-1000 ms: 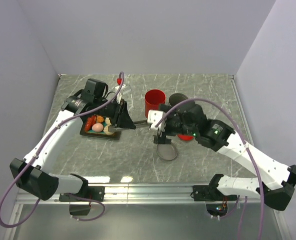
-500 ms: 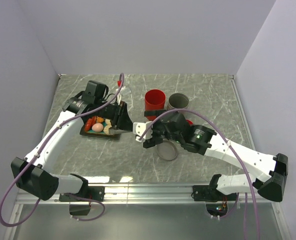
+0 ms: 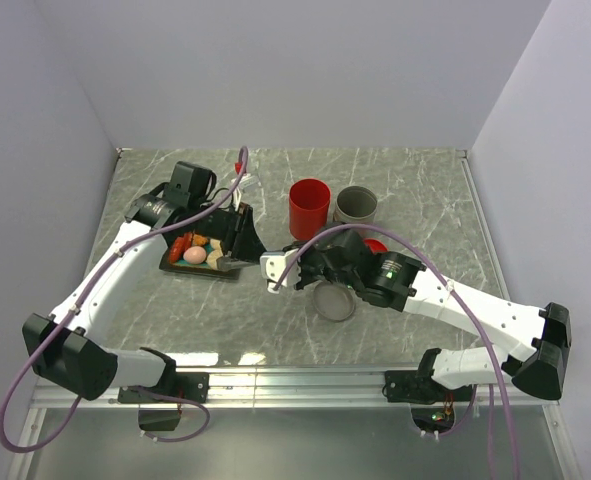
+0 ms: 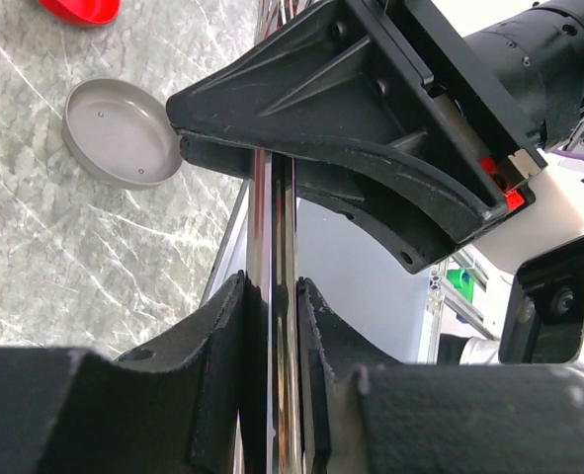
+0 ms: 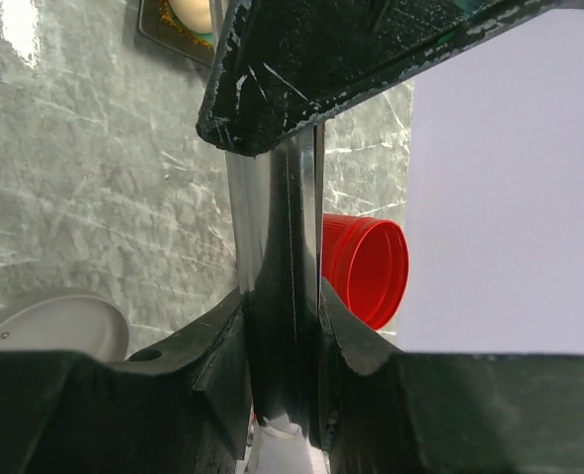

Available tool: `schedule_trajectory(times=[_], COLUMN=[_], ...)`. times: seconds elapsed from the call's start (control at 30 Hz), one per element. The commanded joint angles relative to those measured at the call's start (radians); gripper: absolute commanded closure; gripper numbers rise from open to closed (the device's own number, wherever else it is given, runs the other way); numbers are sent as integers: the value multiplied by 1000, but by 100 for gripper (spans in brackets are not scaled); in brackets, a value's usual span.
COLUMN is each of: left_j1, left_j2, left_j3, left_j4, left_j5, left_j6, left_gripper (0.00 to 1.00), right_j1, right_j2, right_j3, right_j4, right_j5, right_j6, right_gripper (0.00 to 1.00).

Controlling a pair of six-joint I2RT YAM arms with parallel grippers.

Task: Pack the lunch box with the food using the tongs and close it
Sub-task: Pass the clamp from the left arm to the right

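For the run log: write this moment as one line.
left gripper: shut on tongs | right gripper: shut on tongs | food: in tray | lunch box: upright, open

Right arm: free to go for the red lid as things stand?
Probably not yet. The right gripper is shut on the tongs, which the left gripper also clamps, so its jaws are taken. The red lid lies close by its forearm.

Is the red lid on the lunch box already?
No, the lunch box stands open at the top, and the red lid lies apart from it.
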Motion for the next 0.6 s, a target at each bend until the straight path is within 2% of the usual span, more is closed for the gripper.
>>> schedule_trajectory(times=[0.0, 0.23, 0.33, 0.43, 0.57], left_j1=[-2, -2, -5, -18, -62], left_j2=[7, 9, 14, 20, 23], left_j3=[36, 51, 56, 65, 77], left_j4=[-26, -66, -81, -95, -101], left_j5=[33, 28, 18, -5, -70], left_j6=[57, 129, 153, 172, 193], left_gripper=[82, 57, 49, 45, 45], right_j1=[4, 4, 4, 3, 4], right_j2=[-22, -26, -27, -22, -18], right_j3=[8, 11, 17, 26, 38], right_j4=[20, -3, -15, -35, -58], right_j5=[5, -12, -26, -37, -57], right_j6=[-28, -43, -44, -48, -49], right_gripper=[75, 81, 82, 83, 83])
